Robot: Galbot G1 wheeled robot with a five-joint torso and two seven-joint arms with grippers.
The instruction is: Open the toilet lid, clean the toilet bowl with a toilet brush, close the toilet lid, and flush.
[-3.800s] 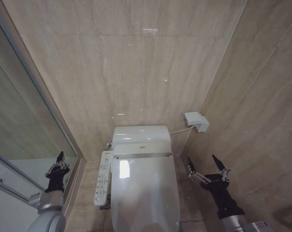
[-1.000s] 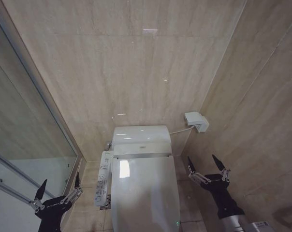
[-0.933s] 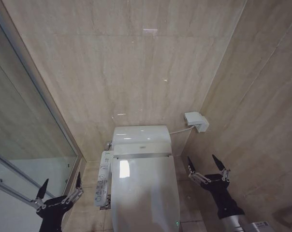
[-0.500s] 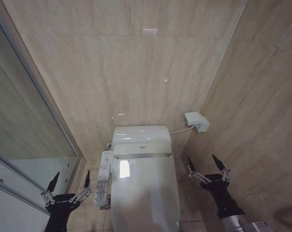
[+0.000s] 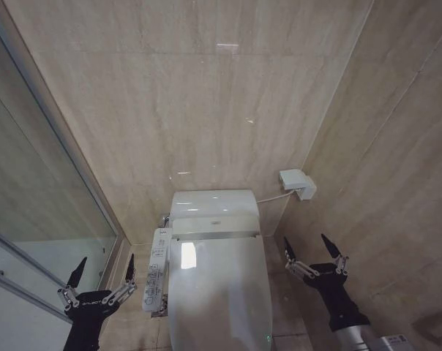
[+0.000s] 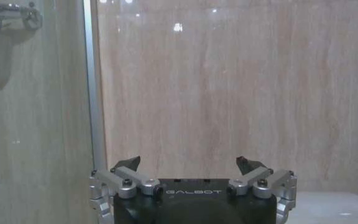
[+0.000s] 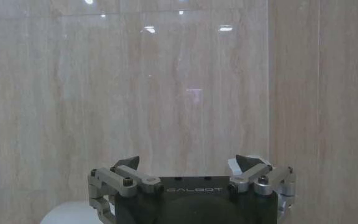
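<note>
the glossy white oval plastic toilet lid (image 5: 219, 292) lies shut between two black metal grippers, the left gripper (image 5: 102, 271) and right gripper (image 5: 309, 250) both spread wide, against veined beige wall tiles (image 5: 206, 102)

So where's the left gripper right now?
In the head view the left gripper is low on the robot's left, open, beside the toilet's button strip.

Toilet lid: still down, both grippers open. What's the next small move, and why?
Probably ease the left gripper in toward the near side edge of the toilet lid. The lid lies closed over the bowl, and that gripper hangs open just beside the button strip. The right gripper waits open on the other side.
</note>
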